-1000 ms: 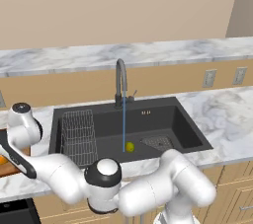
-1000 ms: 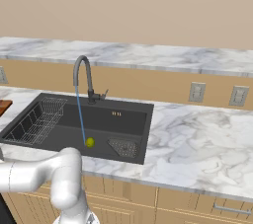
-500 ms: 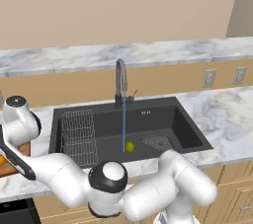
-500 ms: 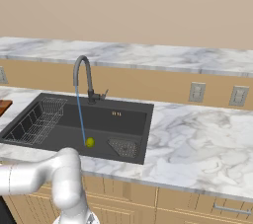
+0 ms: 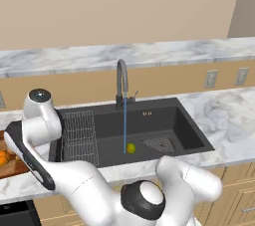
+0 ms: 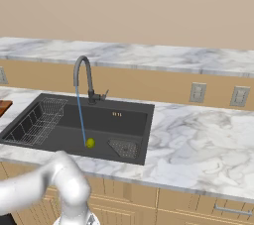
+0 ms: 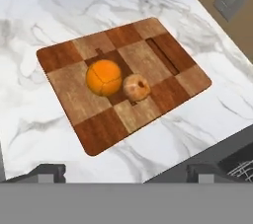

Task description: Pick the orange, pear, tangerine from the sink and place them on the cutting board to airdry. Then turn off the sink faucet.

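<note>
1. Two fruits sit touching in the middle of the cutting board [image 7: 123, 83]: a glossy orange [image 7: 104, 77] and a paler, duller tangerine [image 7: 136, 87].
2. The board's a checkered wooden rectangle on the marble surface [image 7: 59, 11], beside the sink [image 5: 164, 120].
3. The pear [image 5: 131, 148] is in the dark basin, beside the faucet [image 5: 121, 78] stream.
4. The jaws [image 7: 126, 172] are spread wide above the board's near edge, holding nothing.

The sink [image 6: 74, 130], a dark basin, is set in the marble worktop [image 6: 198, 135]. A wire rack [image 6: 34, 122] lies in the basin's left part. The sink faucet [image 6: 84, 78] stands at the back rim, and a thin blue stream falls from its spout onto the basin floor just left of the pear. Just right of the pear is the wedge-shaped drain grate [image 6: 123, 146]. Two wall outlets [image 6: 197, 92] sit on the backsplash.
</note>
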Motion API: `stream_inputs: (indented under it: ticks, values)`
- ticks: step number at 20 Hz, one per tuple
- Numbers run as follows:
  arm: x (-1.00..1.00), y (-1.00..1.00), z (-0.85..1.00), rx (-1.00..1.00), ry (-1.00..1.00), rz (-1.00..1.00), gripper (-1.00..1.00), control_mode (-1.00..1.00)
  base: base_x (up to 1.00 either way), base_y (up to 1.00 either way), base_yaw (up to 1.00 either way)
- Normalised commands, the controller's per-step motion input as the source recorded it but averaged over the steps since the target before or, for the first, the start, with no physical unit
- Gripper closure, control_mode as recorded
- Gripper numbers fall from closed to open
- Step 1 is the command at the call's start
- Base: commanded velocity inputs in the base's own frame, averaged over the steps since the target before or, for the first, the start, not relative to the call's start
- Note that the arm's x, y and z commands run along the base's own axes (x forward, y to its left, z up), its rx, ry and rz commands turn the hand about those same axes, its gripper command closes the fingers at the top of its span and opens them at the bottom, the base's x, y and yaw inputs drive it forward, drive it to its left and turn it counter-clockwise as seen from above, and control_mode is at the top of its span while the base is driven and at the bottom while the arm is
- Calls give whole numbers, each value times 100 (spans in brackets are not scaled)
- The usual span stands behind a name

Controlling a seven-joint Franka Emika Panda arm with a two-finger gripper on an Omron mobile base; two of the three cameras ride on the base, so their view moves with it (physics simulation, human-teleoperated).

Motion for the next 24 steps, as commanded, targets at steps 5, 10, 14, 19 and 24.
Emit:
stream_inputs:
  ticks: [5,10,14,19,24]
  values:
    - [-71,-99,42,9,-10,0,-100,-100,0,0,0]
    - [-63,-84,38,2,-9,-2,-100,-100,0,0,0]
    - [-38,-68,30,0,0,-12,-100,-100,0,0,0]
    - [-23,-67,36,0,11,-20,-100,-100,0,0,0]
    - [-8,-68,43,7,28,-27,-100,-100,0,0,0]
